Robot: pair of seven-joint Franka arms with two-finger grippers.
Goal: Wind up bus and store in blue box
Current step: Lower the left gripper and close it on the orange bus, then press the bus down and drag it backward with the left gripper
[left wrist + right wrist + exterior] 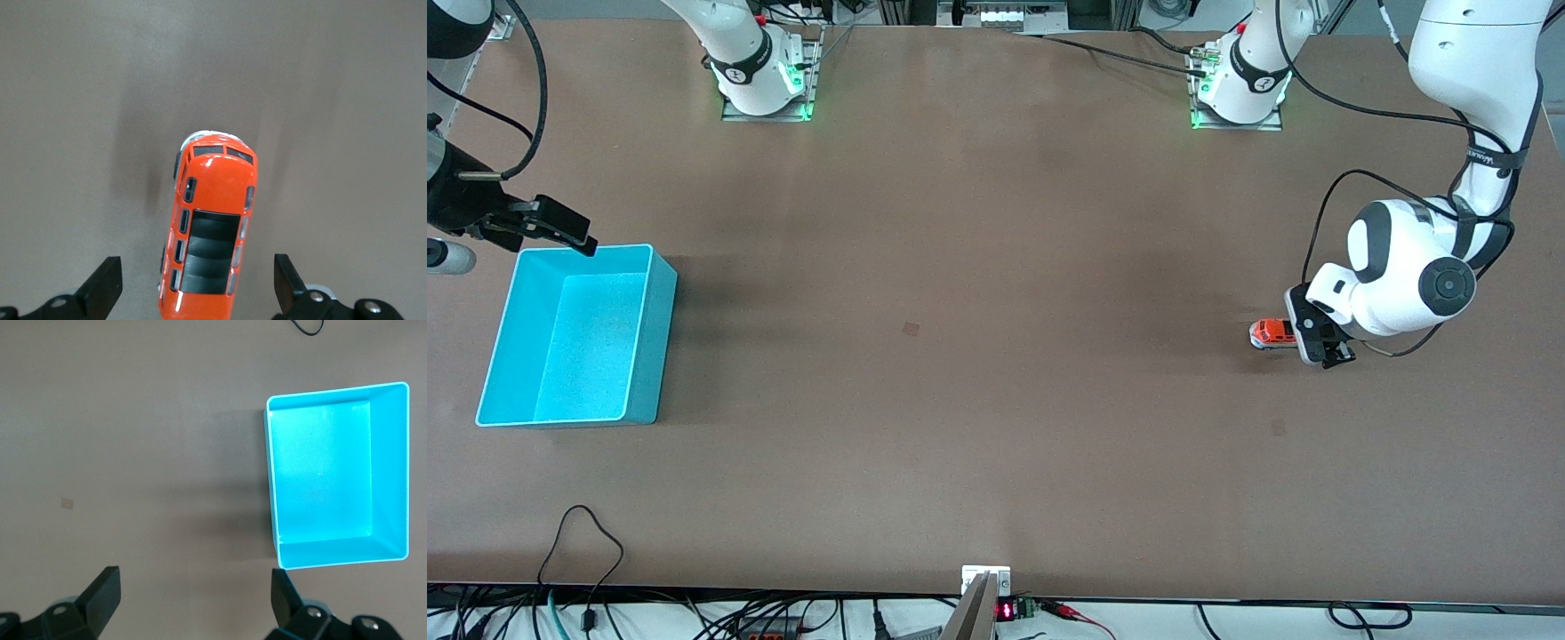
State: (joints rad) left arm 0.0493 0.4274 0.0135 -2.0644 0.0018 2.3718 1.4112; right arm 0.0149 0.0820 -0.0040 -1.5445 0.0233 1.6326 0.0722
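The small orange-red bus (1272, 333) stands on the table toward the left arm's end. My left gripper (1323, 342) hangs low over its rear part, open. In the left wrist view the bus (210, 233) lies lengthwise between the two black fingers (103, 287), with a clear gap on each side. The blue box (574, 336) sits open-topped and empty toward the right arm's end. My right gripper (560, 227) hovers open over the table just beside the box's rim that lies farthest from the front camera. The right wrist view shows the box (337, 477) and bare table between its fingers (103, 593).
A small square mark (911, 328) lies on the brown table between the bus and the box. Cables (583, 551) and a small display (1005, 610) run along the table edge nearest the front camera. The arm bases (765, 80) stand at the table's opposite edge.
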